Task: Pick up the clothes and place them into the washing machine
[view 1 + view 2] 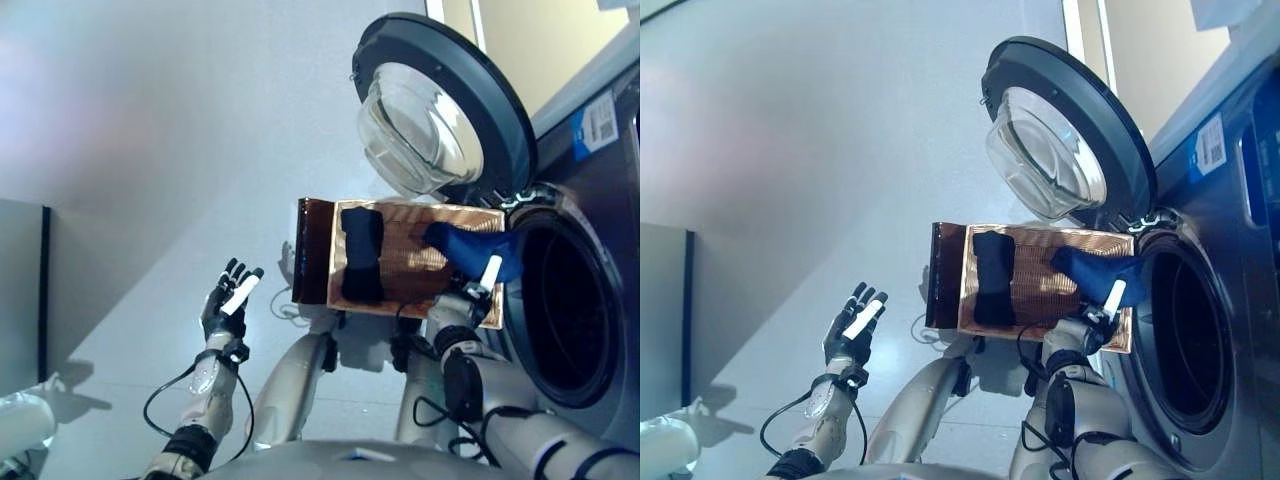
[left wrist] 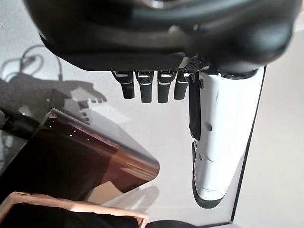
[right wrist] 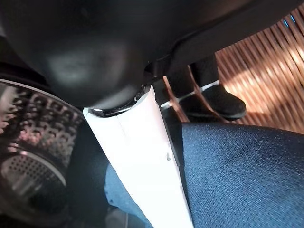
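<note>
A shallow wicker basket (image 1: 410,280) rests on a low dark brown box (image 1: 312,250) beside the washing machine, whose drum (image 1: 570,310) stands open. A black garment (image 1: 362,255) lies across the basket's left half. A blue garment (image 1: 470,250) lies at the basket's right end, reaching to the drum's rim. My right hand (image 1: 480,290) is at that end, its white thumb (image 3: 137,156) and fingers pinching the blue garment (image 3: 237,175). My left hand (image 1: 228,300) hovers open and empty to the left of the box, fingers (image 2: 147,85) straight.
The machine's round glass door (image 1: 440,110) is swung open above the basket. A grey cabinet (image 1: 20,290) stands at the far left, with a white object (image 1: 25,420) below it. Bare grey floor lies between the cabinet and the box (image 2: 71,161).
</note>
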{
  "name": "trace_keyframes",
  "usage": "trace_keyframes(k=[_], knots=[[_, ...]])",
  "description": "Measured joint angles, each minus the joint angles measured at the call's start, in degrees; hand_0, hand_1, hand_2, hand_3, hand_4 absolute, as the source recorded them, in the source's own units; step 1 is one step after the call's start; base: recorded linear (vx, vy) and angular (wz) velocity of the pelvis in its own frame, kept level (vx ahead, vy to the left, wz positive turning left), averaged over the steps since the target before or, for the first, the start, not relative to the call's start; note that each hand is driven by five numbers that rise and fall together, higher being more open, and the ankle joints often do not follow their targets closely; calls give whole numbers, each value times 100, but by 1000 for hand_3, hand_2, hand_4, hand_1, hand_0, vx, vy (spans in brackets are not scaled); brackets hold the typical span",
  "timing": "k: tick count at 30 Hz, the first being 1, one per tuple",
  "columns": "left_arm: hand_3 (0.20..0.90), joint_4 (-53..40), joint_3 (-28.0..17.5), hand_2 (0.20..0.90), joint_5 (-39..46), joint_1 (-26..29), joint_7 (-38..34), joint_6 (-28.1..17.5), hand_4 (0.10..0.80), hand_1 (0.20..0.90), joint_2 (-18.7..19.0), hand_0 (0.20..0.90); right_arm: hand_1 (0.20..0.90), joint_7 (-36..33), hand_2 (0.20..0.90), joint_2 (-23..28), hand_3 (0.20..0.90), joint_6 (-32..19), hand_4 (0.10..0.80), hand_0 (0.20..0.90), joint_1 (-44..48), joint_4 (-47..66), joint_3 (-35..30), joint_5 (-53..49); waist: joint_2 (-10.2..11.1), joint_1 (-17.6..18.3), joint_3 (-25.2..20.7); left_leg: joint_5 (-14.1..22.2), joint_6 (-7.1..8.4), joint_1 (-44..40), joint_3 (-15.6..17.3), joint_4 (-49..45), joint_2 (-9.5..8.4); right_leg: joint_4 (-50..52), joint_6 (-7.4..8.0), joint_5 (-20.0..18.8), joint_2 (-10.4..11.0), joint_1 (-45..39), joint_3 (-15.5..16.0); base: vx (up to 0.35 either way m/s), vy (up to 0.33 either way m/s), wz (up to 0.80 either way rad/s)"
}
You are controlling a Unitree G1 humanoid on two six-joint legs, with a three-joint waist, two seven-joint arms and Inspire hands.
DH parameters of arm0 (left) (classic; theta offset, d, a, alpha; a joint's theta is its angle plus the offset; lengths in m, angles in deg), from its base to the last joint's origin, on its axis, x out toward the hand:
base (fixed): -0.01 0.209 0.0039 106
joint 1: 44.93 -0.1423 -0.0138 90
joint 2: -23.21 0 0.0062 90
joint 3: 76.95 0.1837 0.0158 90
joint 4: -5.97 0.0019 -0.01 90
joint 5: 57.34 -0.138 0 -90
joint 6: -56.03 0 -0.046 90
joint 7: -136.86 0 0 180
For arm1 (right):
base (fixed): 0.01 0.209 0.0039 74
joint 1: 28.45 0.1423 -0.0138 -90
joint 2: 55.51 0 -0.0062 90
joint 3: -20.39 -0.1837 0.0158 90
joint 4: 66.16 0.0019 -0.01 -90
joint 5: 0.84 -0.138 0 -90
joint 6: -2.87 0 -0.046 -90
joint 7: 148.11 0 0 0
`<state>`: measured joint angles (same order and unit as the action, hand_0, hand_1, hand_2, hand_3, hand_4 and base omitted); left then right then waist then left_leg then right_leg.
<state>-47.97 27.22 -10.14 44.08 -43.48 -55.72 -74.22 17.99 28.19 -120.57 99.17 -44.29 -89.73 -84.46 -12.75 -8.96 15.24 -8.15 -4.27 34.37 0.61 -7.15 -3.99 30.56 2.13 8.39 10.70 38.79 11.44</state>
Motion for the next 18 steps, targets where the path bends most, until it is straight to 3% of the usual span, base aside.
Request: trace_keyframes(k=[6,10,18], knots=[[900,14,114,900,1,-27,-1,-3,800,900,-2,900,200,-683,200,392,200,-325,300,200,410,54,-262,506,-147,3,-4,-13,-18,-1,107,26,-8,44,18,2,6,81,-122,-12,50,-7],[900,-2,111,900,1,-34,-3,-12,800,900,7,900,200,-1284,200,827,200,-400,300,200,539,239,-426,925,-408,-11,-10,-10,-18,-13,141,58,-26,8,41,-12,18,80,-164,11,21,-3],[900,-11,118,900,-14,-44,1,-78,800,900,115,900,200,-2463,200,1618,200,-65,300,200,703,417,-507,1939,-536,-138,-57,-46,-69,-61,279,222,-101,-7,104,-50,64,190,-351,4,2,-6]])
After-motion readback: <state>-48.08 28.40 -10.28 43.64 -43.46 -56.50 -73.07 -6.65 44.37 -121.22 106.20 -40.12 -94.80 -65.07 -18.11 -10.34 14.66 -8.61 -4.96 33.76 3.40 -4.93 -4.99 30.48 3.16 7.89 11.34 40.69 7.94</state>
